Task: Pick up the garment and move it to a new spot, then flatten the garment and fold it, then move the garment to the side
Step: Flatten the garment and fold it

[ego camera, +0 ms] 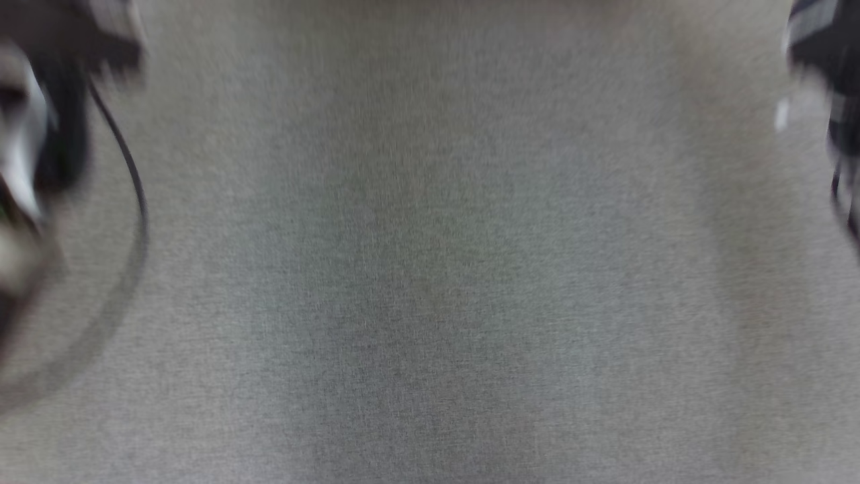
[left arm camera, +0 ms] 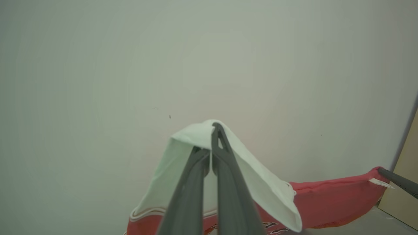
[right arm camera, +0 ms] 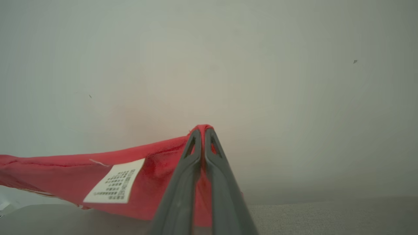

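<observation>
Both the left fingers and right fingers pinch the red-and-white garment tightly.

**Setting.** Plain indoor test space, probably a lab; the exact kind is uncertain. A grey woven covering spans the head view, with a loose black cable curving at its left. Both wrist views face a pale unmarked wall, and a tan panel stands at the left one's right edge.

A blurred grey woven surface spreads across the head view. In the left wrist view, a plain pale wall carries 2 small dark specks. A tan panel stands at that view's right edge, beside the wall.
</observation>
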You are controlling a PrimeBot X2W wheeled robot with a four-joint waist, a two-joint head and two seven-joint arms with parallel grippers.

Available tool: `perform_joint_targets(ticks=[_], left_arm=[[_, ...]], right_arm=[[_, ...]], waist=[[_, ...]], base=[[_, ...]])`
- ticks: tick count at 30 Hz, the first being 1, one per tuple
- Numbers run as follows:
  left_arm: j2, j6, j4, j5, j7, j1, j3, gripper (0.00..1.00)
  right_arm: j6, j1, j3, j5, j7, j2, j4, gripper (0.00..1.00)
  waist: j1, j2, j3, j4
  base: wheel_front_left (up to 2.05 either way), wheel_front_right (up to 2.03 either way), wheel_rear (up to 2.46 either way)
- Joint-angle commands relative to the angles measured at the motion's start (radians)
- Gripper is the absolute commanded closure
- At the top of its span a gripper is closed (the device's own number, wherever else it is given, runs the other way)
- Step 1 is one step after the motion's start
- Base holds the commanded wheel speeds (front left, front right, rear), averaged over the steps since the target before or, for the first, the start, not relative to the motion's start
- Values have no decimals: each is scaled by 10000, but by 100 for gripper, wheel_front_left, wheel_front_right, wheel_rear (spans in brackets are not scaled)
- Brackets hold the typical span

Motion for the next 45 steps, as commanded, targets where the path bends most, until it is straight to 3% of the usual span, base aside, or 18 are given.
perform_joint_targets(ticks=[1,6,11,19,25,31,39,45], left_arm=[[72,192,-453,22,-26,808,131,100],[165,1177,-2649,177,-30,4231,1115,100],[-306,1500,-3702,372,-29,7162,1956,100],[-1779,898,-3567,946,-30,10384,2528,100],[-2714,215,-2693,1116,-30,11872,2846,100],[-3365,-95,-2057,1417,-31,13028,3046,100],[-3438,-508,-1605,1521,-12,13666,3116,100],[-3251,-635,-1483,1863,-5,13219,3037,100]], right_arm=[[-24,633,-63,58,-78,-124,-237,100],[-24,3203,-749,178,-81,-246,-1562,100],[-24,5572,-1567,29,183,38,-2616,100],[-24,8870,-3047,-468,882,833,-3746,100],[-24,10876,-3929,-1142,1430,1695,-4274,100],[-24,12230,-4757,-1683,1984,2345,-4708,100],[-24,13295,-5451,-1988,2684,2819,-5012,100],[-24,13240,-5455,-2187,2979,3157,-5348,100]], waist=[[4,2,-786,-8],[4,2,-1290,-47],[4,2,-1567,18],[4,2,-2063,326],[4,2,-2689,464],[4,2,-3153,481],[4,2,-3316,580],[4,2,-3193,484]], base=[[0,0,0],[0,0,0],[0,0,0],[0,0,0],[0,0,0],[0,0,0],[0,0,0],[0,0,0]])
